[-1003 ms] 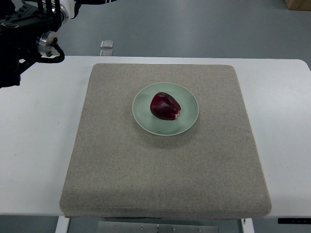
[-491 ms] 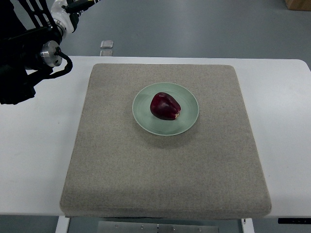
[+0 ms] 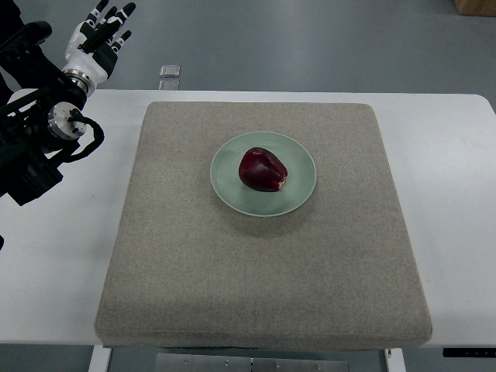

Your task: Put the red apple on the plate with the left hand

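One apple (image 3: 263, 170) is sitting on one plate (image 3: 301, 195), centred on a grey mat (image 3: 263, 271). The left hand (image 3: 97, 39) is hanging empty at far left, fingers spread, well apart from them.

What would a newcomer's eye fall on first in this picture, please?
The dark red apple on the green plate, at the middle of the grey mat. Next, the left hand at the top left corner, past the table's far edge, fingers spread and holding nothing.
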`<control>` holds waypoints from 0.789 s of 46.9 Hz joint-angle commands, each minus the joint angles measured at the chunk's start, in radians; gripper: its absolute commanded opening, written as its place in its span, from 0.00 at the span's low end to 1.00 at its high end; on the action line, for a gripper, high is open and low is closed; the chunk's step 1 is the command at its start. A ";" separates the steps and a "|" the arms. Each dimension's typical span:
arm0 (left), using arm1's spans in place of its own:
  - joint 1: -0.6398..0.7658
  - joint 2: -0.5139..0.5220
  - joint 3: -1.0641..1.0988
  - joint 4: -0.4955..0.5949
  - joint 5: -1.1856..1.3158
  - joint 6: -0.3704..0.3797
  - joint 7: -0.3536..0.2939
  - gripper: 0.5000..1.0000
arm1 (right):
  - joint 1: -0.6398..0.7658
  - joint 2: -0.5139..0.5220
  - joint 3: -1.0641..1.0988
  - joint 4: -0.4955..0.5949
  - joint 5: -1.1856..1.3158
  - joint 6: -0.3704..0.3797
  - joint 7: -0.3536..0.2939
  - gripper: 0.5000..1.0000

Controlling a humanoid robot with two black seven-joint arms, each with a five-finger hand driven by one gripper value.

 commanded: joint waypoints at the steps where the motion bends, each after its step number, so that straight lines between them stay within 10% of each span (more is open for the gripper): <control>1: 0.017 -0.008 -0.040 0.003 -0.001 -0.025 -0.008 0.99 | 0.000 0.000 0.000 0.000 0.000 0.000 0.000 0.86; 37: 0.042 -0.071 -0.052 0.013 0.011 -0.024 -0.051 0.99 | 0.000 0.000 0.000 0.000 0.000 0.000 0.000 0.86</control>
